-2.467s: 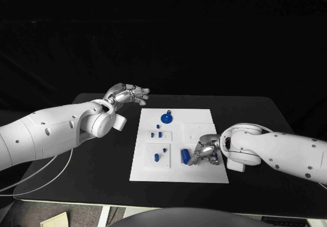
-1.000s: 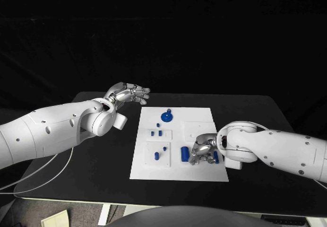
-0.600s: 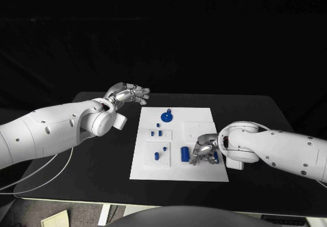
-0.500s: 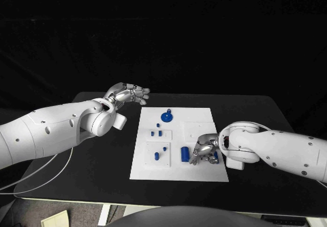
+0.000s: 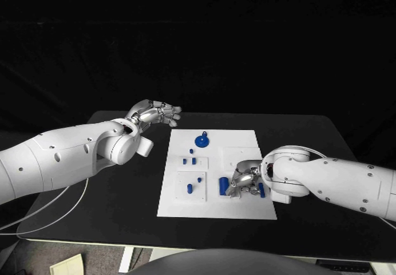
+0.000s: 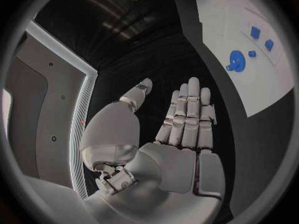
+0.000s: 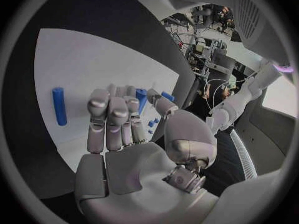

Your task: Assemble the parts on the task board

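The white task board [image 5: 216, 172] lies mid-table with several blue parts on it: a round disc [image 5: 202, 141] near its far end, small pegs [image 5: 190, 162] in the middle, and a cylinder [image 5: 224, 184] lying flat toward the near end. My right hand [image 5: 245, 180] hovers over the board's near right part, just right of that cylinder [image 7: 59, 106]. Its fingers [image 7: 111, 109] are curled, and nothing sits pinched between them and the thumb; a blue peg [image 5: 261, 189] shows beside the hand. My left hand [image 5: 155, 113] hangs off the board's far left corner, fingers straight, holding nothing.
Black table [image 5: 115, 189] surrounds the board on all sides. The left forearm [image 5: 74, 154] crosses the table's left side. The right forearm [image 5: 330, 183] lies over the right side, next to the board's edge. The board's far end with the disc [image 6: 236, 61] is near the left hand.
My right hand has crept slightly toward the flat cylinder and a little farther up the board, the peg staying in place. The left arm and the other parts have not moved.
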Controlling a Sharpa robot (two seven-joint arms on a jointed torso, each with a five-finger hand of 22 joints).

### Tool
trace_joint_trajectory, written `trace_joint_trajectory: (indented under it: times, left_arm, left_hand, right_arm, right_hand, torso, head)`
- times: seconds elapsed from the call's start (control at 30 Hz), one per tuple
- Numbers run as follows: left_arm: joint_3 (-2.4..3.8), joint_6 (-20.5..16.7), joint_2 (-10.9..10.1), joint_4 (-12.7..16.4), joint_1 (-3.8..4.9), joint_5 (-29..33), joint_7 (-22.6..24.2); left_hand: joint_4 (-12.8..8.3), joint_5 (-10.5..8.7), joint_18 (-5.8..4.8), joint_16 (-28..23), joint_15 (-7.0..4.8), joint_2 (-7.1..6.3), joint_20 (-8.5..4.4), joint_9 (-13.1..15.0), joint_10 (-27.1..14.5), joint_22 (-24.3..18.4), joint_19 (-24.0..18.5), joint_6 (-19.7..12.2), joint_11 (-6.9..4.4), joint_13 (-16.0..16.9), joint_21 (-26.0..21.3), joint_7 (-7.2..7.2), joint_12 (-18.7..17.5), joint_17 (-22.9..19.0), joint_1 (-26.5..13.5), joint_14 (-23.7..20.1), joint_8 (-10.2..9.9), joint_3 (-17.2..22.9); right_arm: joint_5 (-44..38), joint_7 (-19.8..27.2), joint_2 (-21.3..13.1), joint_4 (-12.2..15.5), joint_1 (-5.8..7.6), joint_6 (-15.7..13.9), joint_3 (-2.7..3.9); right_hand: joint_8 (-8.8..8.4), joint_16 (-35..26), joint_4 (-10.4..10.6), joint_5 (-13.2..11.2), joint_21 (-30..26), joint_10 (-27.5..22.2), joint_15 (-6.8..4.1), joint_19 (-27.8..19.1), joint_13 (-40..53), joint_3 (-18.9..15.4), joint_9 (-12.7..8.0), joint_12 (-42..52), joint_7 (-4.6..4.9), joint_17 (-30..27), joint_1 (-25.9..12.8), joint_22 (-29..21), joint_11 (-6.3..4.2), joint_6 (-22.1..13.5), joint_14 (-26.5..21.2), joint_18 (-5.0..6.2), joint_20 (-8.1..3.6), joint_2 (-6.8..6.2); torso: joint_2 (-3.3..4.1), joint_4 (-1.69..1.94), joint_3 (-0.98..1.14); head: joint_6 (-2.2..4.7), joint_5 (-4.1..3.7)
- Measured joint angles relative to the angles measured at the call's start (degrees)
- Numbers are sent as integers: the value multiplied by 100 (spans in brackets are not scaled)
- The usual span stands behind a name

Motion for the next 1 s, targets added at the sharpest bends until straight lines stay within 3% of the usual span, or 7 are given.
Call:
trace_joint_trajectory:
  times: [0.47,0.6,1.0]
  left_arm:
    - [0,9,-3,-1,0,0,-11]
    - [0,11,-6,0,0,1,-13]
    - [0,15,-17,3,0,1,-19]
  left_hand:
    - [0,0,0,0,0,0,0,0,0,4,0,0,0,0,0,0,0,5,0,0,0,0]
    - [0,0,0,0,0,0,0,-5,0,4,0,0,0,1,0,0,0,4,0,0,0,0]
    - [0,0,0,0,0,0,0,-5,0,5,0,0,0,1,0,0,0,9,0,0,0,0]
  right_arm:
    - [-241,-108,94,-49,-41,-97,0]
    - [-276,-129,104,-49,-50,-112,3]
    - [-298,-113,26,-14,-53,-146,7]
  right_hand:
    - [1,2,14,55,0,0,1,9,5,45,-6,0,2,5,29,0,0,3,0,12,9,30]
    - [1,4,-2,88,0,20,1,9,5,93,-18,0,44,5,60,0,-20,46,1,13,9,60]
    - [11,5,13,166,0,39,2,9,11,109,-16,0,57,9,90,0,-2,87,1,15,9,30]
  torso:
    - [-1,1,2]
    - [0,-2,2]
    - [0,-2,4]
  head:
    - [-29,13]
    - [-35,14]
    - [-43,14]
